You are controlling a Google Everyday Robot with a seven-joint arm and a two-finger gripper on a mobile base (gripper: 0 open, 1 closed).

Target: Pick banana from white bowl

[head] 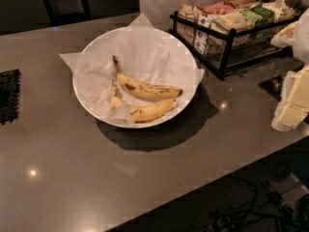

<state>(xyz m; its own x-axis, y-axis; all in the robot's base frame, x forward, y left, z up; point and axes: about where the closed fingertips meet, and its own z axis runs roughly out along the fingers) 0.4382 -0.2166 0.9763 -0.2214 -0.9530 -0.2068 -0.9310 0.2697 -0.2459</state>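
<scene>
Leftmost, a black gridded mat point(9, 95) lay at the edge of the smooth grey counter point(58, 168), and to its right stood the round, shallow white bowl point(145, 125), lined with crinkled white paper point(145, 47). Inside it the banana point(145, 90), long, curved and yellow with a brown bruise and dark speckles, lay with its stem to the upper left, just behind a shorter, stubbier banana point(149, 111). Further right came a black wire rack point(227, 33) of packets, and at the far right edge hung the gripper point(292, 103), pale cream and blocky, well apart from the banana and without it; it stood fully open.
</scene>
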